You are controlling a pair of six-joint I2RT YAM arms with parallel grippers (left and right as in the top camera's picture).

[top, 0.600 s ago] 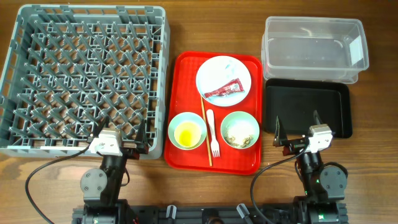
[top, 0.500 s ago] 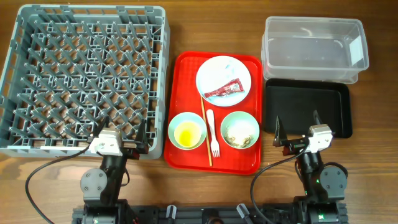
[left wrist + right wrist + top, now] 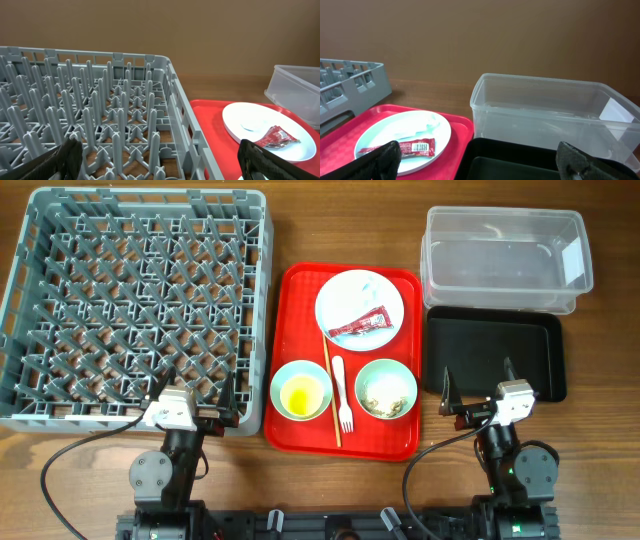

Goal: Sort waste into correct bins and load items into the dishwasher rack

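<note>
The grey dishwasher rack [image 3: 150,195] fills the left of the table. On the red tray [image 3: 300,310] a white plate [image 3: 360,290] carries a red wrapper [image 3: 362,325]. Below it stand a bowl [image 3: 285,405] with yellow liquid [image 3: 299,393] inside and a bowl [image 3: 386,370] of food scraps [image 3: 385,398], with a white fork [image 3: 342,395] and a chopstick [image 3: 329,370] between them. The clear tub [image 3: 505,260] and black tray [image 3: 495,355] lie right. My left gripper [image 3: 196,390] is open over the rack's near edge. My right gripper [image 3: 478,383] is open over the black tray's near edge. Both are empty.
In the left wrist view the rack's pegs [image 3: 100,100] rise right in front of the open left gripper [image 3: 160,162]. The right wrist view has the clear tub's wall [image 3: 550,110] behind the black tray [image 3: 520,160], and the plate [image 3: 405,130] to the left.
</note>
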